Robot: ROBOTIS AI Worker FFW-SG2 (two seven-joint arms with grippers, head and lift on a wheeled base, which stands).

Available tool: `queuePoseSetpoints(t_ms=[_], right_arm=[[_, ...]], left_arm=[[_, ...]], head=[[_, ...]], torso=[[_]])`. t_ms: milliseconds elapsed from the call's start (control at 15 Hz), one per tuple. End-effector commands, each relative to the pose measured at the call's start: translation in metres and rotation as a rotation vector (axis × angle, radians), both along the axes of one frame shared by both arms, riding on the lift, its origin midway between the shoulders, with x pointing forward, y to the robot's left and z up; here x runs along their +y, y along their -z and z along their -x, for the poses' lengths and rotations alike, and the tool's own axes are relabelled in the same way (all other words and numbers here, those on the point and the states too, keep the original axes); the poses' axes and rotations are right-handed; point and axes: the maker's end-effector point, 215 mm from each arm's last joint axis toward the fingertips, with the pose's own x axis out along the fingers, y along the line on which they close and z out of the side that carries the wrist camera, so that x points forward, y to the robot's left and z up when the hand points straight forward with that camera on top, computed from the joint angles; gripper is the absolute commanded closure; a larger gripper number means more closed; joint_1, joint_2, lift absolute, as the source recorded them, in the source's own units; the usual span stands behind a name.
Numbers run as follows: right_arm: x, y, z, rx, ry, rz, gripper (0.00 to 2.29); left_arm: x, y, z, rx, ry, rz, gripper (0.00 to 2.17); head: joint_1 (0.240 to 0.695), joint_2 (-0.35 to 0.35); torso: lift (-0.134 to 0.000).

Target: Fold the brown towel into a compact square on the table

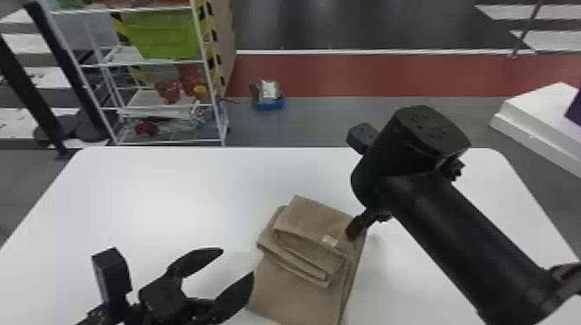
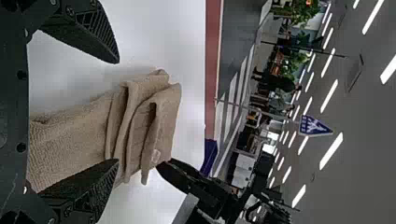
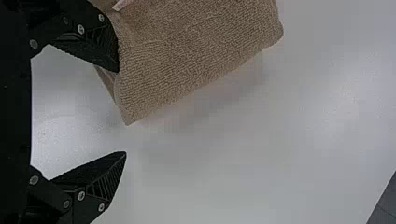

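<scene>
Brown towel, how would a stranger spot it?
On the white table, look just right of the left gripper. The towel lies there, folded layers stacked toward its far end. Its brown cloth and pale tag set it apart from the black right gripper.

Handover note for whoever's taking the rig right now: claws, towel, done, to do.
Left claw: open, empty, left of the towel in the head view.
Right claw: open, one finger at the towel's right edge near the pale tag; contact unclear.
Towel: on the white table, lying askew.
Done: far end is stacked in folded layers.
Left: near part extends out past the stack; likely fold it in, then align the edges into a compact square.
</scene>
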Motion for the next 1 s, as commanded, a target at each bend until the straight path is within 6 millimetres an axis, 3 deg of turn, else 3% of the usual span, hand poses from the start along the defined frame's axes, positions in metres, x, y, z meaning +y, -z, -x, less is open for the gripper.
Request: queuePoseSetpoints(t_ms=[0, 333, 800, 933], right_arm=[[-0.003, 0.002, -0.006, -0.007, 0.024, 0.048, 0.30], [0.001, 0.002, -0.015, -0.040, 0.047, 0.074, 0.30], [-0.026, 0.006, -0.027, -0.077, 0.115, 0.133, 0.30], [-0.026, 0.007, -0.028, -0.073, 0.135, 0.104, 0.30]], left_arm=[[-0.001, 0.000, 0.000, 0.000, -0.001, 0.003, 0.14], [0.001, -0.001, -0.001, -0.003, -0.003, 0.002, 0.14], [0.002, -0.001, -0.001, -0.003, -0.006, 0.002, 0.14], [0.001, -0.001, -0.001, -0.003, -0.005, 0.002, 0.14]], head=[[0.695, 0.040], [0.695, 0.033], [0.695, 0.019], [0.695, 0.012]], torso=[[-0.124], [-0.124], [-0.124], [-0.124]])
